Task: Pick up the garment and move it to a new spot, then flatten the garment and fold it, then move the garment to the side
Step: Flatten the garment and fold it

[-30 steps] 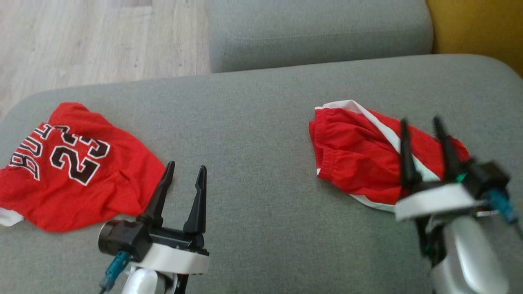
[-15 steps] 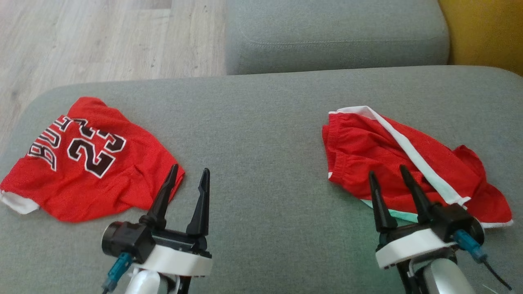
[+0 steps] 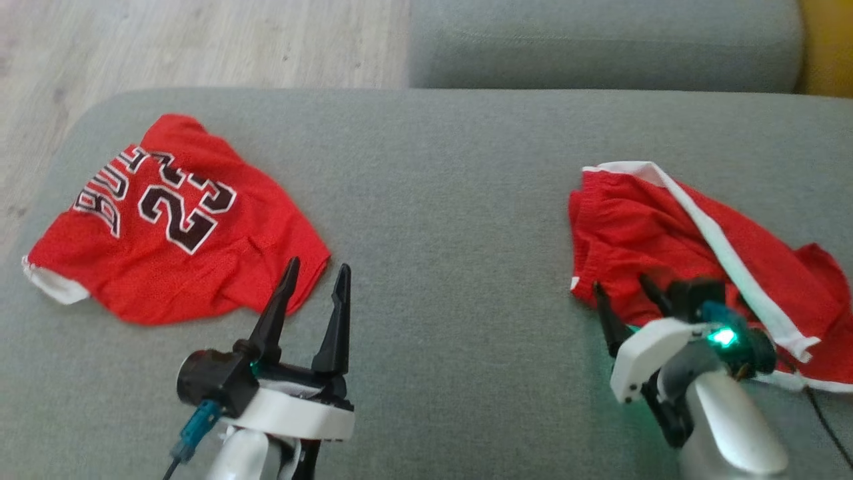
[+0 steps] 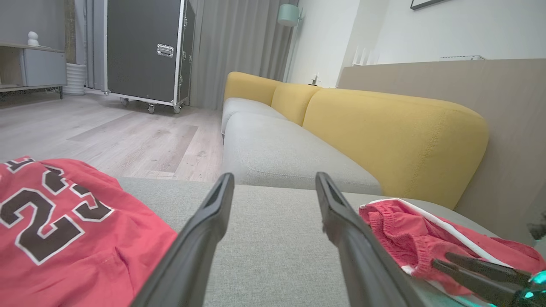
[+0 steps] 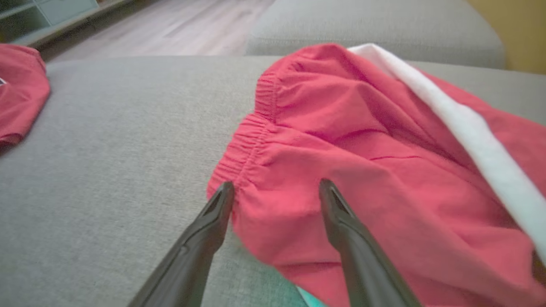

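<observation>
**Approach to the first grasp: the right gripper (image 5: 276, 184) poised at the waistband (image 5: 251, 140) of the red shorts (image 3: 640, 227).**

We judge the opening step, picking up the garment, to be in hand and not yet accomplished; the shorts lie crumpled near the right edge of the grey sofa seat (image 3: 453, 200); the right gripper's jaws stand wide apart and empty, one finger (image 5: 204, 230) at the waistband, the other over the cloth; the left gripper (image 3: 318, 265), likewise spread and holding nothing, hovers near the front edge just beside the jersey (image 3: 173, 240), which lies toward the left edge; the next move, in our view, calls for lowering the fingers astride a fold and closing on it; we count two garments, one pair of shorts and one jersey, and two grippers.
</observation>
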`<state>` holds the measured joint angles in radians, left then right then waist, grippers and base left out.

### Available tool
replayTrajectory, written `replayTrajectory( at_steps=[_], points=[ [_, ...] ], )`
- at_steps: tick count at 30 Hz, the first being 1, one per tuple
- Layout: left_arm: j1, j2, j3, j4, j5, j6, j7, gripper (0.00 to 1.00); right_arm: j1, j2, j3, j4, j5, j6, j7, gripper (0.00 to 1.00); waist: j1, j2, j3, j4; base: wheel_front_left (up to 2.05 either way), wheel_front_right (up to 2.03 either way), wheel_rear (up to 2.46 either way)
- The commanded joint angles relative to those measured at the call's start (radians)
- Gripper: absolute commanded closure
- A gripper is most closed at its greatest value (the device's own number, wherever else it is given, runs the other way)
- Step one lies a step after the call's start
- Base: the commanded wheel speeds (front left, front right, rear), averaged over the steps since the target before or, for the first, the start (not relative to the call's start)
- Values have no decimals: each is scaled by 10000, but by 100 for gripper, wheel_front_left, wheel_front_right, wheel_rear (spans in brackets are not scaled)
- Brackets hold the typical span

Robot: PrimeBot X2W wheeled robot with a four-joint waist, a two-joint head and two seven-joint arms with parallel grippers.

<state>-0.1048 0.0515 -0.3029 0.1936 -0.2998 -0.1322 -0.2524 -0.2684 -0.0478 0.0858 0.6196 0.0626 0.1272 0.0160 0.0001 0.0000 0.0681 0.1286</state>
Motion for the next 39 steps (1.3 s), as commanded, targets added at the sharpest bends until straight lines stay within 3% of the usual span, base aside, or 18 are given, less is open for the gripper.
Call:
replayTrajectory(
  at_steps=[1,12,22,23,24,31,35,36,39],
  points=[
    [-495,-12,210,-275,-27,15,-93,0,-537,-25,105,-147,-94,35,76,0,-1,0,161,150,0,0,0],
    [-930,-12,2,-255,-221,15,-93,0,-2422,-233,-1302,1940,-592,35,855,0,-1,0,894,837,0,0,0],
    [-995,-12,-28,-209,-285,15,-93,0,-3253,-308,-1664,3347,-956,35,880,0,-1,0,1010,997,0,0,0],
    [-995,-12,-23,-201,-284,15,-93,0,-3316,-296,-1671,3473,-964,35,835,44,-1,0,993,986,0,0,0],
    [-991,-12,-15,-191,-285,15,-93,0,-3367,-275,-1633,3591,-957,35,757,100,-1,0,964,975,0,0,0],
    [-779,-12,115,-93,-175,15,-93,0,-3551,-41,-475,3981,527,35,-525,100,-1,0,569,733,0,0,0],
    [-709,-12,129,-53,-18,15,-93,0,-3342,-29,1226,3621,2657,35,-686,100,-1,0,313,629,0,0,0],
    [-709,-12,129,-53,-18,15,-93,0,-3342,-29,1226,3621,2657,35,-686,100,-1,0,313,629,0,0,0],
    [-675,-12,166,-66,59,15,-93,0,-3102,-27,2630,2971,4026,35,-525,100,-1,0,210,561,0,0,0]
  ],
)
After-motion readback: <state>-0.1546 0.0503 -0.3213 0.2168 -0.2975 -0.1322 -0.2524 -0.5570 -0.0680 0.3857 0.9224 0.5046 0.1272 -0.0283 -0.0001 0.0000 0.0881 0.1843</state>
